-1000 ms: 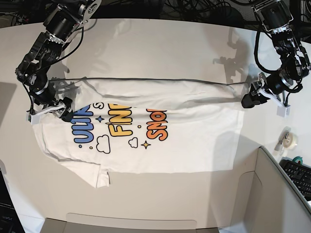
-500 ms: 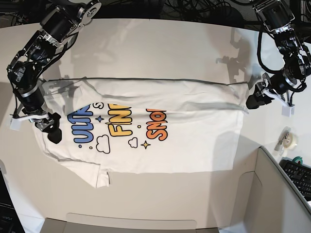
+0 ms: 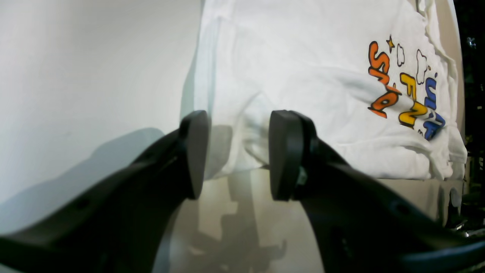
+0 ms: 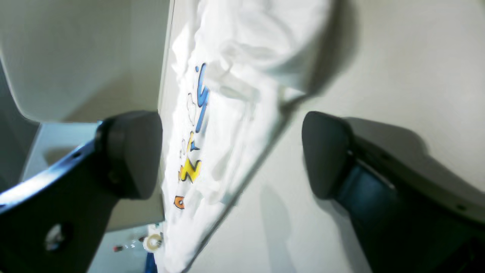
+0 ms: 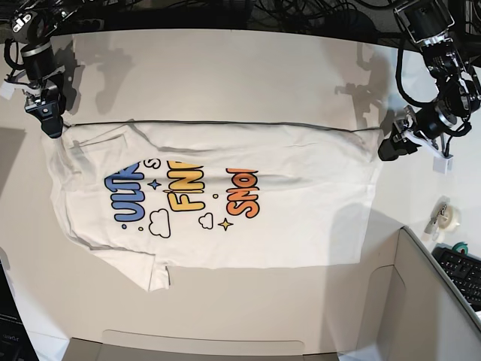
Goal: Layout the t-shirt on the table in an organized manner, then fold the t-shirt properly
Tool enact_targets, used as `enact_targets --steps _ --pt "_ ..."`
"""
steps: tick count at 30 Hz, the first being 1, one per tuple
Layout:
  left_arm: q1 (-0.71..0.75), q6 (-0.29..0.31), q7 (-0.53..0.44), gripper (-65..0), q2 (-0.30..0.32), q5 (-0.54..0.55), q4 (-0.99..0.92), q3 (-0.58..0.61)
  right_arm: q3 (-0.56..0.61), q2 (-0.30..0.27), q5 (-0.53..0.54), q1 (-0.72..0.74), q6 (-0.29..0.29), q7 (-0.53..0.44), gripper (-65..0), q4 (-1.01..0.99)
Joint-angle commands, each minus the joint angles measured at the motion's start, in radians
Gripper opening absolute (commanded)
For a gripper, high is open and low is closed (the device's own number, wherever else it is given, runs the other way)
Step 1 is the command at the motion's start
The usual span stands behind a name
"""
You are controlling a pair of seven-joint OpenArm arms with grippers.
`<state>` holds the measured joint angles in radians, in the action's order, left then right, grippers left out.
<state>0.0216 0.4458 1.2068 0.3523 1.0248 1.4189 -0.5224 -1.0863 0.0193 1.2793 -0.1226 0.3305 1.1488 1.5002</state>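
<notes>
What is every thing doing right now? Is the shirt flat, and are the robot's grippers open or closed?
t-shirt: spread on the table, print up, folded along its far edge, a few wrinkles, one sleeve sticking out at the near side.
table: holds the shirt.
left gripper: open, empty, at the shirt's corner.
right gripper: open wide, empty, by the shirt's other far corner.
tape roll: lying on the table, beside the shirt.

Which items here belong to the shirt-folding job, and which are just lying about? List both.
Part of the job:
- t-shirt, spread print-up
- table under it
- left tool, open at the shirt's edge
- right tool, open at the far corner

Just lying about:
- tape roll
- keyboard
- grey box at the corner
</notes>
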Motion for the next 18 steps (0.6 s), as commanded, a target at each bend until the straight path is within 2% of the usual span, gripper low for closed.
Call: enact_targets --steps 1,4,10,12,16,18 --pt "-0.013 0.005 -0.011 -39.0 0.018 0.022 0.018 -0.002 -0.012 -0.015 0.018 0.007 0.008 -0.01 -8.5 -0.005" --pt "-0.013 0.005 -0.011 -39.0 0.018 0.022 0.018 -0.002 -0.018 -0.028 0.015 0.025 0.008 -0.01 -13.0 -0.04" --pt "-0.018 0.005 0.048 -39.0 0.018 0.022 0.018 -0.009 -0.019 -0.031 0.01 0.082 0.008 -0.011 -34.7 -0.109" --pt "-0.018 0.005 0.054 -39.0 0.018 0.022 0.018 -0.011 -0.019 -0.031 -0.008 0.1 0.008 -0.013 -34.7 -0.128" --pt "-0.015 0.005 0.058 -39.0 0.018 0.022 0.018 -0.011 -0.021 -0.02 -0.057 0.13 0.005 -0.036 -28.9 -0.132" --pt "-0.015 0.005 0.066 -39.4 0.018 0.022 0.018 -0.011 -0.021 -0.003 -0.059 0.13 -0.032 -0.045 -26.7 -0.128"
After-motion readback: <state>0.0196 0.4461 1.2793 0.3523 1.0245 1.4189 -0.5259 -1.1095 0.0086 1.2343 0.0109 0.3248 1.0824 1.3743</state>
